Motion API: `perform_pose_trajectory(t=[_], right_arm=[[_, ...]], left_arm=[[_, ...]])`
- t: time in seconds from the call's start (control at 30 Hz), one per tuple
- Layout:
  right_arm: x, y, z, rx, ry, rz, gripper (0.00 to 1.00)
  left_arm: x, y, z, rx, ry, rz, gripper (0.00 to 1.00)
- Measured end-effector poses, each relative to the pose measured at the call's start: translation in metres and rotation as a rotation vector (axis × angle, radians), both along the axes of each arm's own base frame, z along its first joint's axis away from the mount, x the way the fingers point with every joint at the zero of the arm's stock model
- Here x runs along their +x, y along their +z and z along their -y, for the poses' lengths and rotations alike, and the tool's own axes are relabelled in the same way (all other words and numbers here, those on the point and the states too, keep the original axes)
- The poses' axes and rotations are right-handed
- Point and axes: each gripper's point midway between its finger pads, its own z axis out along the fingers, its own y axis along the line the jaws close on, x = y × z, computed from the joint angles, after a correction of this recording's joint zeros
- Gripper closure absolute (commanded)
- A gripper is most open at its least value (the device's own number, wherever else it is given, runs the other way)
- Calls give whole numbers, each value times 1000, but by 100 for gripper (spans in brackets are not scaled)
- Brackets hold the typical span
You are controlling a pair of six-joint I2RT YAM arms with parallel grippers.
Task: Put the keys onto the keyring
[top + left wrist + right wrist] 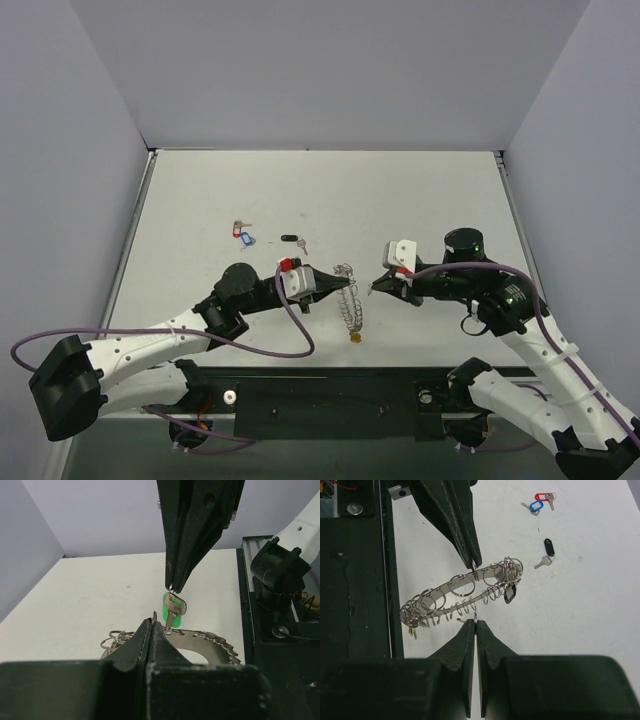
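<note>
- Near the middle of the white table (430,200), the large silvery metal keyring (451,584), fringed with small loops, hangs in the air
- Left gripper (153,625) is clamped on 1 of its loops
- Right gripper (476,629) pinches a small silver key with a green tag (173,611), just beside the ring
- 3 loose keys, tagged red (540,496), blue (535,506) and black (548,546), lie well apart from it

Top external: high, behind arm bases (465,380) at 6 o'clock, faces down and forward, far, whole table (200,200) in frame. Left wrist: low, very near, looks along own left gripper (154,617) across table; right gripper (171,586) at 12 o'clock. Right wrist: near, looks steeply down; loose keys (536,506) at 1 o'clock. All three share keyring (350,300).
</note>
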Motion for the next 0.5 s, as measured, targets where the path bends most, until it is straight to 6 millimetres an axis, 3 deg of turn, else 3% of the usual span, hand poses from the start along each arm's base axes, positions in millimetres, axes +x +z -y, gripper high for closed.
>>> perform_pose_trajectory(t=[0.5], right_arm=[[-11, 4, 2, 40, -28, -55, 100]], left_arm=[[-12, 7, 11, -76, -33, -208, 100]])
